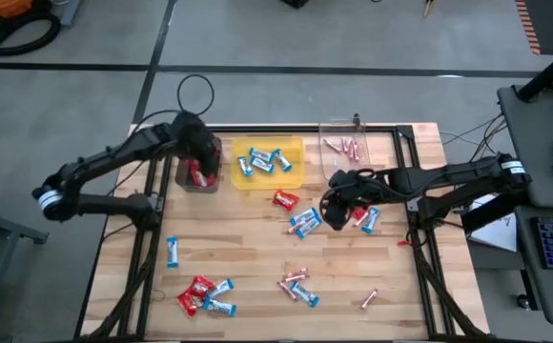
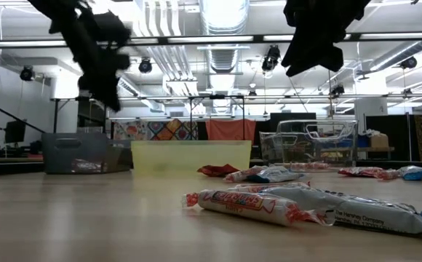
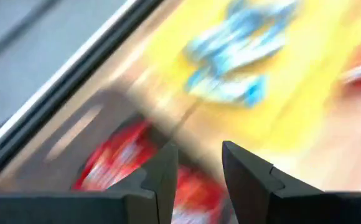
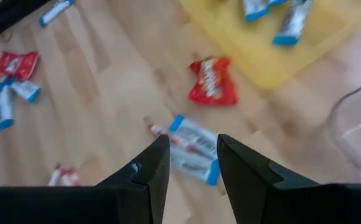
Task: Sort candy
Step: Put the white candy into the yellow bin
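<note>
Both arms are built of dark, near-black segments, rounded at the joints, and each carries a pale grey-white band at one joint along its length — on the left arm (image 1: 46, 198) near its outer end, on the right arm (image 1: 511, 168) likewise. The left gripper (image 3: 196, 180) has two flat, matte black fingers with angular, stepped inner edges. The right gripper (image 4: 193, 171) shows the same pair of dark wedge-shaped fingers — smooth and unmarked.

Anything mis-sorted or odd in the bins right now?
Nothing stands out. The brown bin holds red packets, the yellow bin blue bars, the clear bin pink sticks. Unsorted candy lies loose on the table.
</note>
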You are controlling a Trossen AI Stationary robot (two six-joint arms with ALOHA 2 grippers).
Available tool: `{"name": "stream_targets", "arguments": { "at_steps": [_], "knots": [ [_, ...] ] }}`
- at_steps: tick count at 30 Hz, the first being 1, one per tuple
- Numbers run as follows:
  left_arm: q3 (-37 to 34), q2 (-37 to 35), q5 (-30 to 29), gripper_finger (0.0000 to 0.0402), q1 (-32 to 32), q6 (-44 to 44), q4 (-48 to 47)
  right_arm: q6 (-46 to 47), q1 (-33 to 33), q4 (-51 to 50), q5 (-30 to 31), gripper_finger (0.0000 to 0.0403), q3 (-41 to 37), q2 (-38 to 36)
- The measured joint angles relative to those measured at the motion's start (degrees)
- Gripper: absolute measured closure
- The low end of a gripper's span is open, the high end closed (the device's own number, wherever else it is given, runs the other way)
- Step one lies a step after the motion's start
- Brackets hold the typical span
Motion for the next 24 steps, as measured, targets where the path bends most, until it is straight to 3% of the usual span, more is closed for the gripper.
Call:
{"name": "stream_targets", "arguments": {
  "at_steps": [11,16,24],
  "knots": [
    [-6.53,-9.04,2.33,0.0293,-21.11,-1.59,27.77,14.87,4.28,-0.01,-14.37,0.0275,-0.04,10.54],
    [-6.58,-9.05,2.29,0.0293,-24.02,-0.19,30.11,22.24,6.62,-0.49,-21.02,0.0275,0.84,15.74],
    [-6.65,-7.76,2.27,0.0293,-24.09,-0.03,29.84,30.93,11.45,-6.69,-24.09,0.0275,4.86,20.36]
  ]
}}
